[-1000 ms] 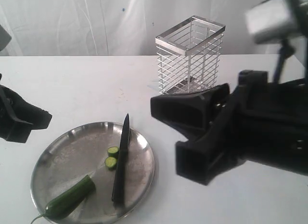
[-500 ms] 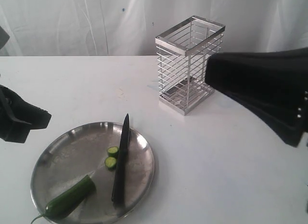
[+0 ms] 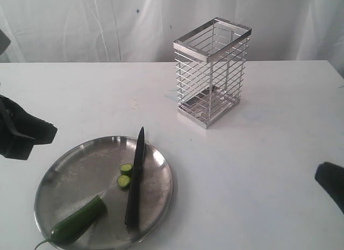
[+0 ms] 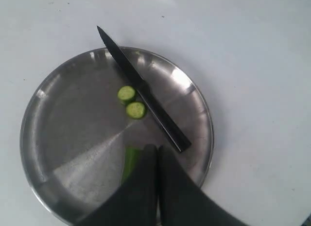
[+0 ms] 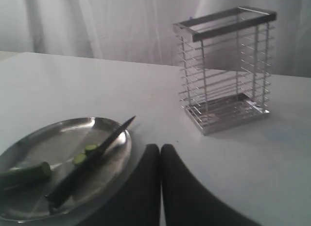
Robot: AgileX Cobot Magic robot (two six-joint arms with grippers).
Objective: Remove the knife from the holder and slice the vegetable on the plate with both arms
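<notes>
Gone from the middle of the scene is the right arm. A second ago it loomed black in front of the holder; now only a dark tip shows at the near edge of the bench, well to the right of the plate. Its fingers are pressed together with nothing between them.

On the plate nothing has stirred. The vegetable lies at the near-left rim, cut end pointing inward. The knife lies flat across the right half with its tip over the far rim, and two slices sit just beside the blade. The left arm hangs left of the plate where it was, its fingers together and empty.

Beyond the plate, to the right, the holder stands upright with nothing in it.

With the knife laid down and both arms clear, I'd judge the cutting finished and the arms backing away.
</notes>
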